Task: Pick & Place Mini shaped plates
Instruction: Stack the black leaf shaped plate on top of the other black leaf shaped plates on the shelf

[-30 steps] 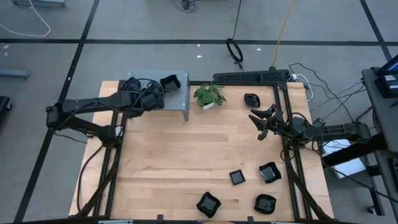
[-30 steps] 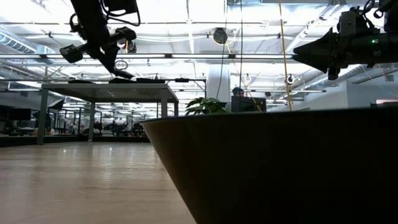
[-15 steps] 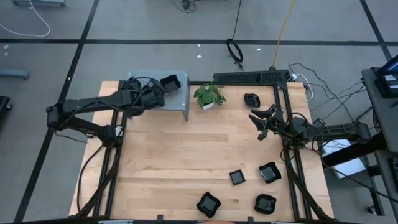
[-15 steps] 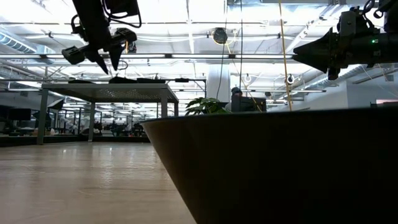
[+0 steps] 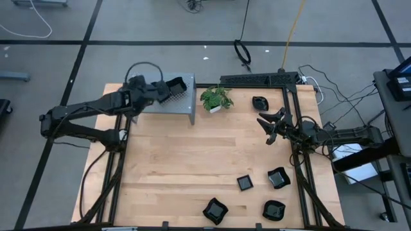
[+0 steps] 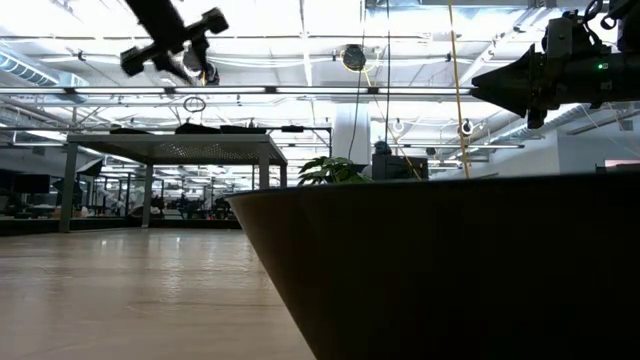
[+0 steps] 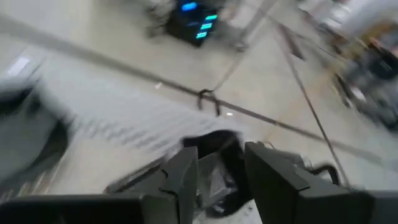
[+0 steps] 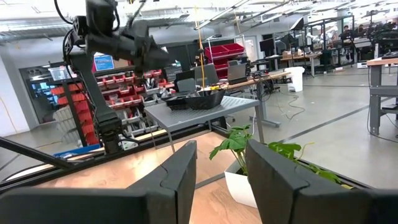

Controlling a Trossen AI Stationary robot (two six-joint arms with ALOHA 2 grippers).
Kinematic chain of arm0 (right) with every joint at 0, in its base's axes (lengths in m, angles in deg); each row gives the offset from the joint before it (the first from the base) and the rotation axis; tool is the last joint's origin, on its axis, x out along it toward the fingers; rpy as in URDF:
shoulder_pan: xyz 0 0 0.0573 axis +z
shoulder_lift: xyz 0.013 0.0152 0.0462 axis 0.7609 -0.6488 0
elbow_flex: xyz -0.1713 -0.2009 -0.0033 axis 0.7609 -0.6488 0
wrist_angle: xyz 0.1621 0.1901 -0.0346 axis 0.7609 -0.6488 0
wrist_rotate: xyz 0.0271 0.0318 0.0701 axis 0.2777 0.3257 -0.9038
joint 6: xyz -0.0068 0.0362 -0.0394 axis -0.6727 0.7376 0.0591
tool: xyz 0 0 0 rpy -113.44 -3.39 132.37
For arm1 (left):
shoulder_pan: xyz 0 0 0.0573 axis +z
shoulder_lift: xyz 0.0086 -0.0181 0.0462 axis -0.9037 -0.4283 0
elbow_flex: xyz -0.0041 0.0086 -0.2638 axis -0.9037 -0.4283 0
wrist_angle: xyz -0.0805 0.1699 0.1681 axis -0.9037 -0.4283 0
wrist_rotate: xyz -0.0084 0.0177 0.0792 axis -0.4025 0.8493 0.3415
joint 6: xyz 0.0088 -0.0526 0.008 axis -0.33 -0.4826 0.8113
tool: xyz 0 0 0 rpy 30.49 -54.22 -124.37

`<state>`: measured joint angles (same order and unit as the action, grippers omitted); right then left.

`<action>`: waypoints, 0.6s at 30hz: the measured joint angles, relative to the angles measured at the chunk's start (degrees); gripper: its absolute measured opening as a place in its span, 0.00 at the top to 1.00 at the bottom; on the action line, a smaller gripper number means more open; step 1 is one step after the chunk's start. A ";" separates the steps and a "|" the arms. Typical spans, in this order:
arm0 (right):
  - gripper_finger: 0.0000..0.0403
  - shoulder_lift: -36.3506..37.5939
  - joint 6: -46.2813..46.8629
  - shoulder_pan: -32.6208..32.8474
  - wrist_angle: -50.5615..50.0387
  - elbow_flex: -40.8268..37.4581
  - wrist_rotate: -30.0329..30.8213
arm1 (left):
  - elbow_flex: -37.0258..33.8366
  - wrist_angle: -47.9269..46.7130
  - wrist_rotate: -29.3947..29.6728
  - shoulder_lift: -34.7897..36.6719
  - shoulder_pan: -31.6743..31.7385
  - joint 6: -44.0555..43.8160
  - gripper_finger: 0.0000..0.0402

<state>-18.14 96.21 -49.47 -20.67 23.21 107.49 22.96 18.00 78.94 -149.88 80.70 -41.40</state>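
- Take the grey stand [image 5: 168, 102] at the table's far left corner as your landmark; black plates sit on top of it, one at its far right corner.
- Your left gripper [image 5: 160, 92] hovers over the stand's top, just beside that plate and raised above it. Its fingers [image 7: 180, 180] stand slightly apart with nothing between them.
- The green potted plant [image 5: 216, 99] stands just to the right of the stand, on the table [image 5: 186, 160].
- A small plate [image 5: 259, 102] lies further right of the stand, beyond the plant, near the black frame rail [image 5: 260, 79] along the table's far edge.
- Your right gripper [image 5: 268, 126] hangs well to the right of the stand, near that small plate, its fingers [image 8: 173, 180] spread and empty.
- Four more plates lie well away from the stand, at the near right of the table: a small square plate [image 5: 244, 183], a larger square plate [image 5: 278, 178], a wavy-edged plate [image 5: 215, 210] and a rounded plate [image 5: 273, 210].
- In the low view one dark dish [image 6: 450, 270] stands right against the camera and blocks most of the table behind it.
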 joint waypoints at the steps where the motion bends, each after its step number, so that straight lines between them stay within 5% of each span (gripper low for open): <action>1: 0.69 0.01 -0.01 0.02 0.00 0.00 0.00 | 0.00 3.09 -0.40 0.17 0.00 6.00 0.67; 6: 0.69 0.00 0.00 0.02 0.00 0.00 0.00 | 0.02 19.77 -3.77 -0.31 0.10 33.12 0.67; 10: 0.69 0.02 0.00 0.01 0.00 0.00 -0.01 | 0.00 31.52 -14.17 -0.94 0.67 50.07 0.67; 18: 0.69 0.00 0.00 0.00 0.00 0.00 0.00 | 0.03 41.26 -31.79 -2.03 0.73 59.30 0.67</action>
<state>-18.14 96.21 -49.47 -20.67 23.21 107.49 22.99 59.26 47.15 -151.91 81.43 17.90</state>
